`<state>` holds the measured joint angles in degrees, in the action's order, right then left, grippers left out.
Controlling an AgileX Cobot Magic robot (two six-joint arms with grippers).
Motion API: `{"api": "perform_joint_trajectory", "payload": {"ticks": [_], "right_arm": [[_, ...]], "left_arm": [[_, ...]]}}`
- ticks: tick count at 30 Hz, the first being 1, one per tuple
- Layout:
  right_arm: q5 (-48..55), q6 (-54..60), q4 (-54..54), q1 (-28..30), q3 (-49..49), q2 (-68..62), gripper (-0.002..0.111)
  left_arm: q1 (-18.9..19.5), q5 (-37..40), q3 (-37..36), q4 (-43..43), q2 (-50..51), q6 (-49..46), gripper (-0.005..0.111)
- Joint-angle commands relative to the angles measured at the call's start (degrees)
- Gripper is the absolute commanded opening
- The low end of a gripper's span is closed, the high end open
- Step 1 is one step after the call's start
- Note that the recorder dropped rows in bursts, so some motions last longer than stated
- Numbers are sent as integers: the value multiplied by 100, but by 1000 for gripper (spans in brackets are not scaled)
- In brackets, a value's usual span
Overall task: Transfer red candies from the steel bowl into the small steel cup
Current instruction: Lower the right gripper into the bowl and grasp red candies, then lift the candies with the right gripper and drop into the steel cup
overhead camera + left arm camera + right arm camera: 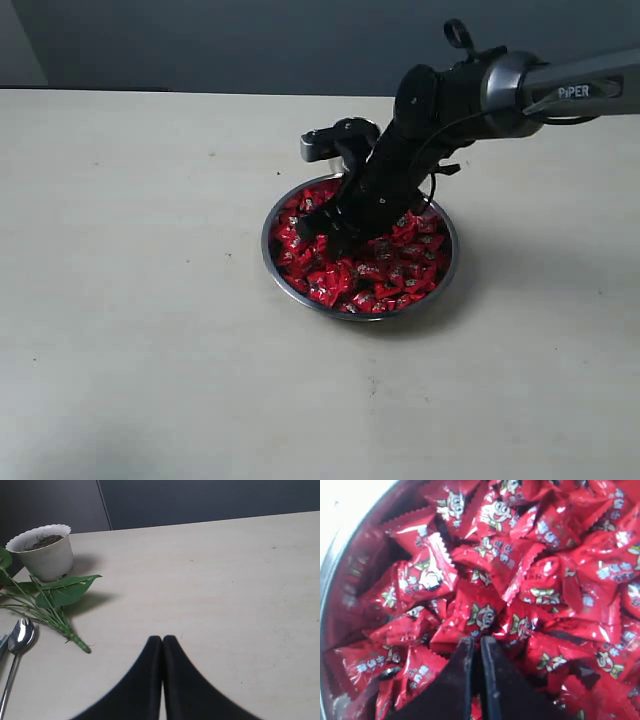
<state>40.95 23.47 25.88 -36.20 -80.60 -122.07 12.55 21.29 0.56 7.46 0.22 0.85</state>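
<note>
Tool: right gripper (480, 641), jaws drawn almost together with only a thin slit between them. The tips are down in the pile against 1 candy's wrapper; cannot tell if the wrapper is actually pinched. In the exterior view the right gripper (326, 236) sits in the left half of the steel bowl (267, 245), with the arm angling in from the right. The left gripper (162, 639) has its fingers pressed together, holds nothing, and is over bare table (240, 580).

Step in hand, my read: grab 1 candy. To do it well:
- Bite the candy's body, not a crinkled end; the foil looks slippery.
- Lift straight up and slowly, so neighbours fall into the bowl, not onto the table.
- Confirm 1 candy hangs from the tips before travelling.

The red candies (400, 268) in view are all in the bowl, heaped rim to rim. The small steel cup is mostly hidden behind the right gripper, so the drop-off spot is at the bowl's far rim.

Counts:
- 2 grippers
- 1 steel bowl
- 1 cup partly in view
- candies: dozens, too many to count

Left wrist view also shows:
- 1 white flower pot (42, 555)
- 1 leafy sprig (57, 597)
- 1 spoon (20, 636)
</note>
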Motion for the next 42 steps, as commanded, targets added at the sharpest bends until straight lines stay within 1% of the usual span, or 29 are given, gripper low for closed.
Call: {"api": "perform_joint_trajectory", "payload": {"ticks": [1, 5, 7, 8, 10, 12, 15, 17, 20, 23, 27, 29, 31, 37, 42], "right_arm": [[83, -52, -200, 20, 25, 382, 0], [-75, -52, -546, 20, 25, 894, 0], [-450, -201, -946, 20, -1, 1193, 0], [-660, -390, -1190, 20, -88, 1264, 0], [-752, -517, -1531, 92, -449, 1194, 0], [-840, -553, -1488, 323, -906, 947, 0], [-830, -553, -995, 794, -1769, 327, 0], [-718, -495, -678, 939, -2363, -174, 0], [-413, -325, -407, 950, -3021, -783, 0], [-191, -204, -139, 950, -3359, -1138, 12], [-14, -204, -146, 950, -3398, -1247, 39], [63, -204, -197, 950, -3398, -1201, 46], [153, -215, -269, 950, -3398, -1107, 45], [686, -255, -290, 950, -3398, -733, 37], [1332, -386, -290, 950, -3375, -543, 36]], "left_arm": [[-5, -32, -34, -37, -22, 21, 0], [-5, -32, -34, -37, -22, 21, 0], [-5, -32, -34, -37, -22, 21, 0], [-5, -32, -34, -37, -22, 21, 0], [-5, -32, -34, -37, -22, 21, 0], [-5, -32, -34, -37, -22, 21, 0], [-5, -32, -34, -37, -22, 21, 0], [-5, -32, -34, -37, -22, 21, 0], [-5, -32, -34, -37, -22, 21, 0], [-5, -32, -34, -37, -22, 21, 0], [-5, -32, -34, -37, -22, 21, 0], [-5, -32, -34, -37, -22, 21, 0], [-5, -32, -34, -37, -22, 21, 0], [-5, -32, -34, -37, -22, 21, 0], [-5, -32, -34, -37, -22, 21, 0]]}}
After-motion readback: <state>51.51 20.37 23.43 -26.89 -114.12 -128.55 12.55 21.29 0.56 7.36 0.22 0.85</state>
